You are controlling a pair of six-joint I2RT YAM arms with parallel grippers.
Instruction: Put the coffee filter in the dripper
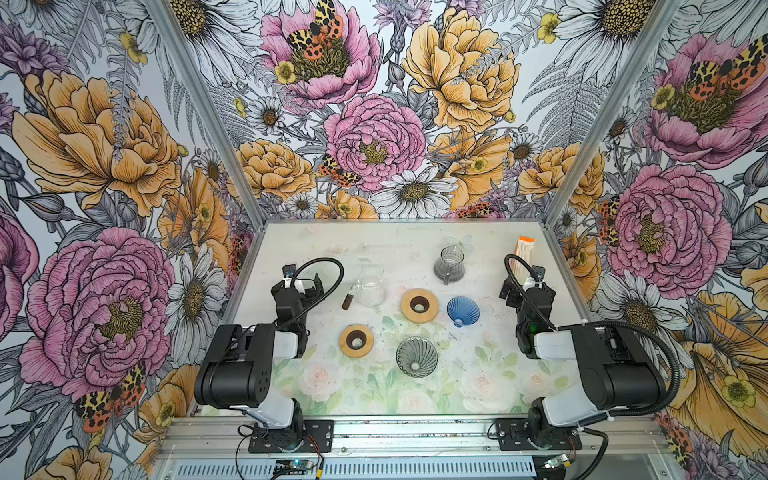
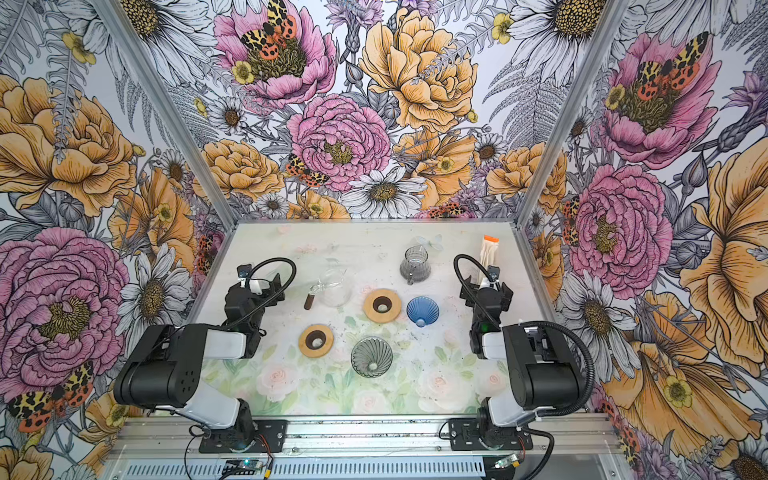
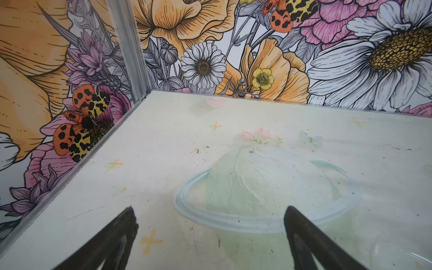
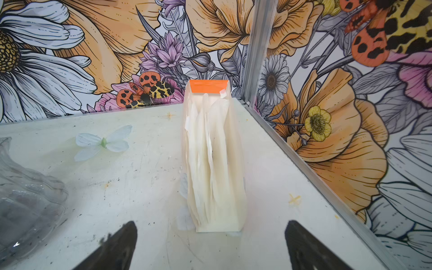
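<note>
Filter pack [image 4: 214, 159] stands untouched at far right; blue dripper [image 1: 462, 311] and grey dripper [image 1: 417, 356] are empty; left gripper [image 3: 210, 210] and right gripper [image 4: 211, 228] gape, holding nothing; task unstarted.

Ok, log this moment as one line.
left gripper: open, empty | right gripper: open, empty, facing filter pack | blue dripper: no filter | grey dripper: no filter | step: filter not yet picked

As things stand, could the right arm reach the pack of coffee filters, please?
Probably yes. The pack of coffee filters stands straight ahead of the open right gripper, with nothing between them; the smoky glass carafe sits off to one side.
</note>
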